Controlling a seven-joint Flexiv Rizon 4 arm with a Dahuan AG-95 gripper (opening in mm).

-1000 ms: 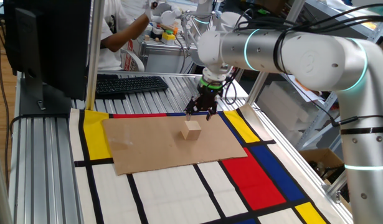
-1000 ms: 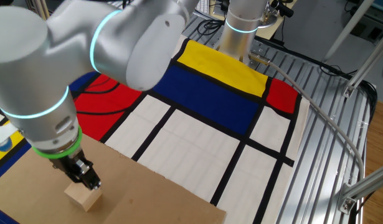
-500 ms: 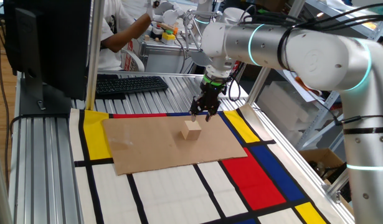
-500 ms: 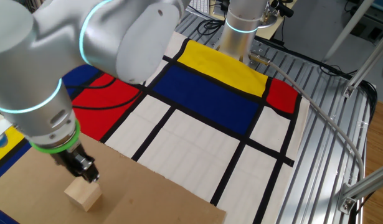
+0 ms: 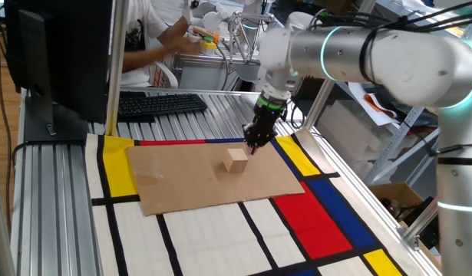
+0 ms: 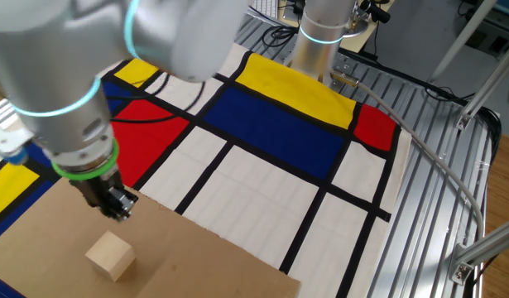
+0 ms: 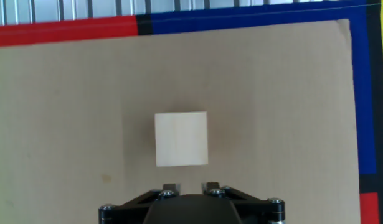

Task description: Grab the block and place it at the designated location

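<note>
Clearly sat loose on cardboard sheet [image 5: 220, 180], block [image 5: 236, 159] just below & ahead of fingers [image 5: 253, 145]. Fingers empty; gap not discernible. Looked light, rigid, smooth wood; best pinched across opp. flat faces.
</note>
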